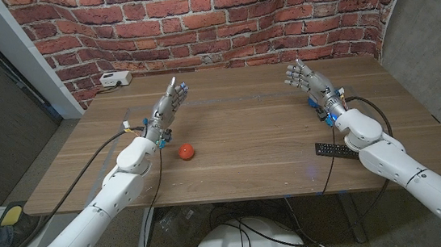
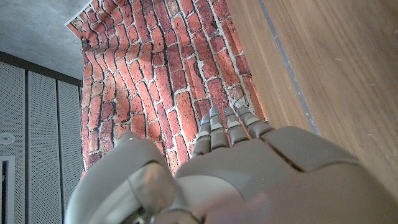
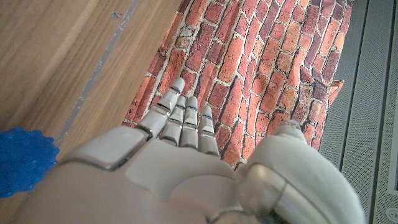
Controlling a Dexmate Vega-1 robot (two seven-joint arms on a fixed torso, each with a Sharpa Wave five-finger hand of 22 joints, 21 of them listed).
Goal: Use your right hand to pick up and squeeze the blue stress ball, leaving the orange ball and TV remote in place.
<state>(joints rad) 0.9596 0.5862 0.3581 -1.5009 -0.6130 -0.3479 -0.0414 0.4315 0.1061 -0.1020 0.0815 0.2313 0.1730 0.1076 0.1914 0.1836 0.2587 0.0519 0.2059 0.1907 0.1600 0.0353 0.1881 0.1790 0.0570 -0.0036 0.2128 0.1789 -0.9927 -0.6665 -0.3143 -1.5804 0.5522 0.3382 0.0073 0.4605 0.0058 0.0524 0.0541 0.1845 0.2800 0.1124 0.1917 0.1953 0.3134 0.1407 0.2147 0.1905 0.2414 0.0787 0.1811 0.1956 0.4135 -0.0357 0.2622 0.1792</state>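
A blue, nubby stress ball (image 3: 22,158) lies on the wooden table close beside my right hand (image 3: 186,168). In the head view that right hand (image 1: 307,79) stands raised over the table's right part, fingers stretched up, holding nothing. The orange ball (image 1: 186,151) sits left of the table's middle, near the front. The black TV remote (image 1: 337,149) lies by the front right edge, next to my right forearm. My left hand (image 1: 167,106) is raised behind the orange ball, fingers extended and empty, and its fingertips point toward the brick wall.
A white box (image 1: 115,79) sits at the table's back left corner. A brick wall (image 1: 210,19) stands behind the table. Black cables run along both forearms. The table top (image 1: 245,121) is bare between the two hands.
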